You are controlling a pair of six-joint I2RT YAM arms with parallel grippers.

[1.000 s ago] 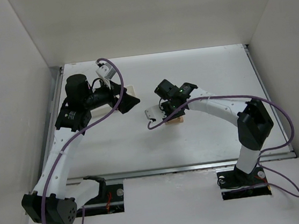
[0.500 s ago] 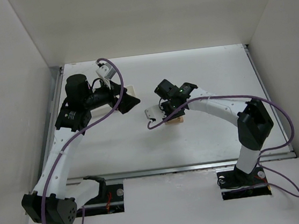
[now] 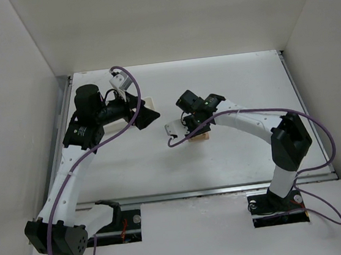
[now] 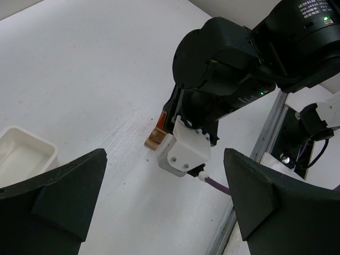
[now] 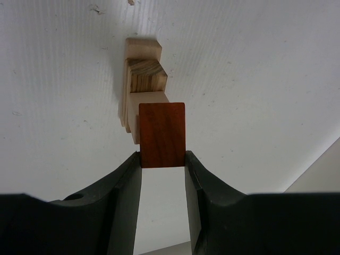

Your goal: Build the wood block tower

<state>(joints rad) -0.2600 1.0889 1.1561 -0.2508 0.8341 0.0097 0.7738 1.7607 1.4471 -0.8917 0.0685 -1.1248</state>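
1. right gripper (image 5: pixel 162 160): note that its jaws are clenched on the orange-red wedge (image 5: pixel 162 135), with one finger pressed against each side face. in the right wrist view the wedge overlaps the nearest of the tan blocks (image 5: pixel 143 74). you cannot tell from this angle whether the two touch.

2. tan blocks: you will find them piled on the white table (image 3: pixel 233 83), near its middle and a little toward the right arm's side. the pieces are not squared up; each one is offset from its neighbour. in the top view the pile is mostly hidden beneath the right wrist, and only a tan edge shows.

3. left gripper (image 3: pixel 147 116): its jaws are released and spread wide, with nothing between them. it hangs above the table to the left of the tan blocks, well apart from them, and faces the right arm's wrist.

4. left wrist view: you can make out one tan-and-orange edge at the table surface beneath the right gripper's head. a white tray (image 4: pixel 26 154) lies at the left edge of this view, close to the left gripper.
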